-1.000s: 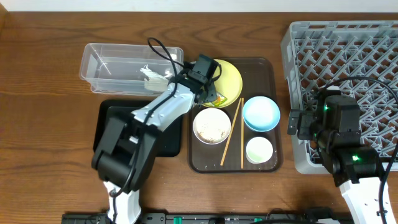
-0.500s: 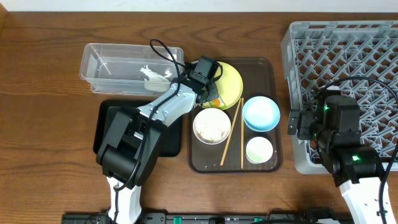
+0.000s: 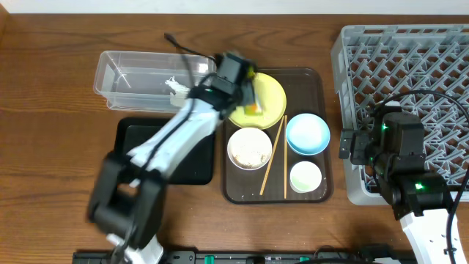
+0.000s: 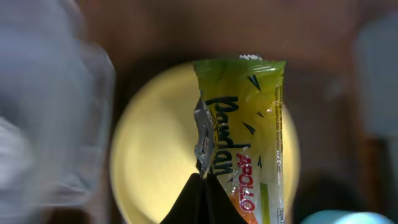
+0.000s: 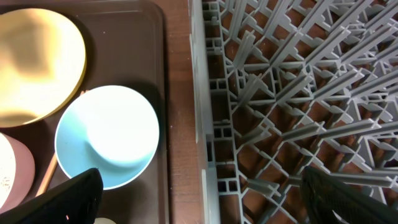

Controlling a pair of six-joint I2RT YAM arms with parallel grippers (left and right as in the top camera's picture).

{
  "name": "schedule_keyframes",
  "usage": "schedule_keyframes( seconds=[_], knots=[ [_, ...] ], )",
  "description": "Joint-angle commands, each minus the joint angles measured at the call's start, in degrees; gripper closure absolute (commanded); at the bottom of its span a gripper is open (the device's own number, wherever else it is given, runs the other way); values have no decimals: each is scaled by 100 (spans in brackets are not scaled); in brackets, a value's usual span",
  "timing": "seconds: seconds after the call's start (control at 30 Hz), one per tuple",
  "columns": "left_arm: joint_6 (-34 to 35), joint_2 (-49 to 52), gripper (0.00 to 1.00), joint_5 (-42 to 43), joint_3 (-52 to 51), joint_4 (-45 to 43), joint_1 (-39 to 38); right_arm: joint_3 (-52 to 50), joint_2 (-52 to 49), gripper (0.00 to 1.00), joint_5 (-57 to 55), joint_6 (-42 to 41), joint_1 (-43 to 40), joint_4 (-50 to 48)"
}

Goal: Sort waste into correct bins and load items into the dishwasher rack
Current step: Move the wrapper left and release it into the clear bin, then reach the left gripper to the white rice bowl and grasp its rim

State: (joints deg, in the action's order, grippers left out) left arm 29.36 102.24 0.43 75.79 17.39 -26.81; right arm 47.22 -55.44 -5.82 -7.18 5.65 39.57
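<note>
**Three views, one plate in common**

The overhead camera looks straight down from high up, taking in most of the table [image 3: 44, 73] and the rack [image 3: 410, 59]. The left wrist camera points down, very near the wrapper [image 4: 249, 137], with the plate [image 4: 155, 155] blurred behind. The right wrist camera points down over the bowl [image 5: 106, 137] and the rack edge. All three catch the plate.
</note>
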Motion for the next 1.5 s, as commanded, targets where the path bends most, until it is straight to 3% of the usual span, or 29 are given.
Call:
schedule_keyframes(
  seconds=[0.0, 0.23, 0.3, 0.33, 0.4, 0.6, 0.77, 1.03, 1.23, 1.47],
  knots=[
    [-210, -400, 94, -160, 52, 22, 584, 125, 13, 1, 4, 39, 33, -9],
    [-103, -308, 92, -155, 46, 122, 1620, 125, 13, 1, 7, 39, 33, -9],
    [-105, -258, 84, -157, 46, 125, 1755, 125, 13, 1, 7, 39, 33, -9],
    [-105, -245, 73, -157, 46, 122, 1823, 125, 13, 1, 7, 39, 33, -9],
    [-105, -232, 61, -157, 46, 116, 1926, 125, 13, 1, 7, 39, 33, -7],
    [-439, -391, 61, 195, 48, 151, 1928, 125, 13, 1, 7, 39, 33, -7],
    [-1014, -632, 61, 841, 46, 723, 1484, 125, 13, 1, 7, 39, 33, -7],
    [-1241, -485, 61, 857, 20, 1934, 28, 125, 13, 1, 7, 39, 33, -7],
    [-1220, -92, 60, 737, -35, 1965, -1003, 125, 13, 1, 7, 39, 33, 9],
    [-1045, 610, 61, 601, -35, 1808, -1681, 125, 13, 1, 7, 39, 33, 7]
  ],
)
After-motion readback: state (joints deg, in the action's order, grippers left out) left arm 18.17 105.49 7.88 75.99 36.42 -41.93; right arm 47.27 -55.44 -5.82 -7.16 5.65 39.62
